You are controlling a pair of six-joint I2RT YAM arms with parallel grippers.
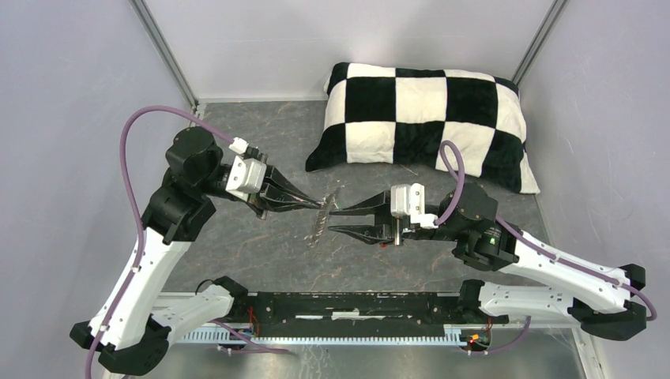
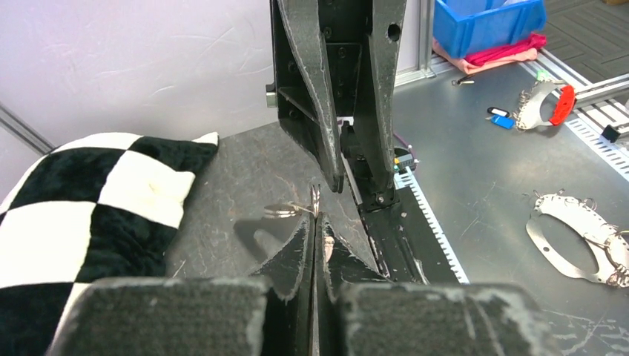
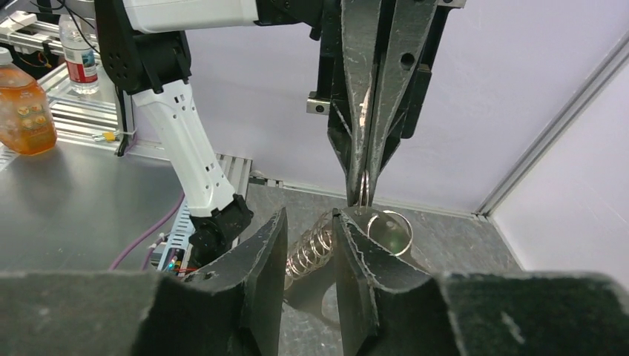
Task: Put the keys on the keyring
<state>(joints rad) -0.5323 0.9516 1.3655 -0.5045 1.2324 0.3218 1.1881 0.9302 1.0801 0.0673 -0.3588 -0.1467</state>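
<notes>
The left arm's fingers [image 1: 304, 202] are pressed together, pinching the top of the keyring [image 1: 323, 215], which hangs from their tips above the middle of the dark tabletop [image 1: 261, 260]. In the right wrist view the ring shows as a thin metal loop [image 3: 387, 230] with a coiled, spring-like piece [image 3: 308, 252] beside it. The right arm's fingers [image 1: 348, 219] are spread, tips just right of the ring, one above and one below its level; whether they touch it cannot be told. A black-and-white checkered pillow [image 1: 427, 118] lies along the back of the tabletop, right of centre. The keys cannot be made out.
</notes>
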